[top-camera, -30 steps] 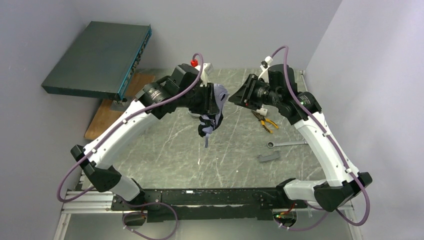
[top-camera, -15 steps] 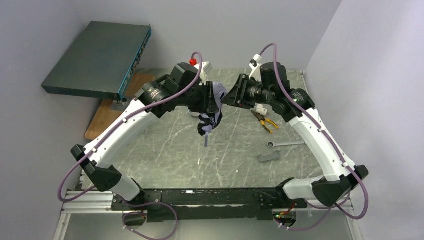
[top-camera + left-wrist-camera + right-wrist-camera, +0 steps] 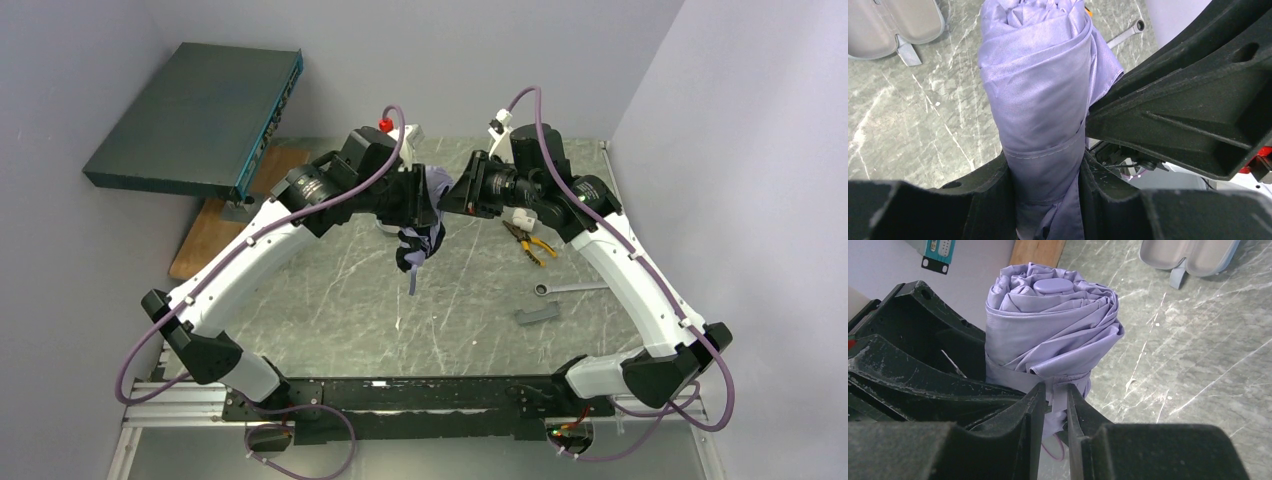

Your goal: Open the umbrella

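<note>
The right claw (image 3: 1053,410) pinches the strap (image 3: 1055,389) of the umbrella (image 3: 1053,325)
Its arm has just swung in, so unwrapping likely comes next; the left claw (image 3: 1045,185) clamps the rolled bundle aloft over the marbled grey surface (image 3: 1198,340). Soft pleated lavender fabric, round cap on top.

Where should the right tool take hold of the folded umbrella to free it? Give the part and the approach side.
Pinch the strap tab where the band cinches the rolled umbrella below its bunched top. Come from the side opposite the left tool, which clamps the roll. The tab stands off the fabric there, and the right tool sits around it.
</note>
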Action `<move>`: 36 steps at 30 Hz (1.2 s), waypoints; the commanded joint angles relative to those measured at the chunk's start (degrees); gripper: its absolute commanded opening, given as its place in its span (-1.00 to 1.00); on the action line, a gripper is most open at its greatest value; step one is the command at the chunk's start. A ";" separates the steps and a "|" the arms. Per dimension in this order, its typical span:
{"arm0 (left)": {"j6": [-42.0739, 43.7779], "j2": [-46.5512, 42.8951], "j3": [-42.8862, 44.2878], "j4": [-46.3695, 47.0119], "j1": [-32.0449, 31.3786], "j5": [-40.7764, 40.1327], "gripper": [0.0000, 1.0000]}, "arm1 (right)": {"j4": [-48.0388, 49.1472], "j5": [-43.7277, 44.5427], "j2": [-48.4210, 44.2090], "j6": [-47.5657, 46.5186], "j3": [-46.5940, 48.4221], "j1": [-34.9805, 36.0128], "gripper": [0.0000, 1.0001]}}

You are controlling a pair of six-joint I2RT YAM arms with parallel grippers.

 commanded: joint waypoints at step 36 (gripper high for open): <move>-3.66 -6.79 -1.32 12.04 1.79 6.90 -1.00 | 9.88 -1.03 -3.94 0.23 -2.71 0.19 -0.44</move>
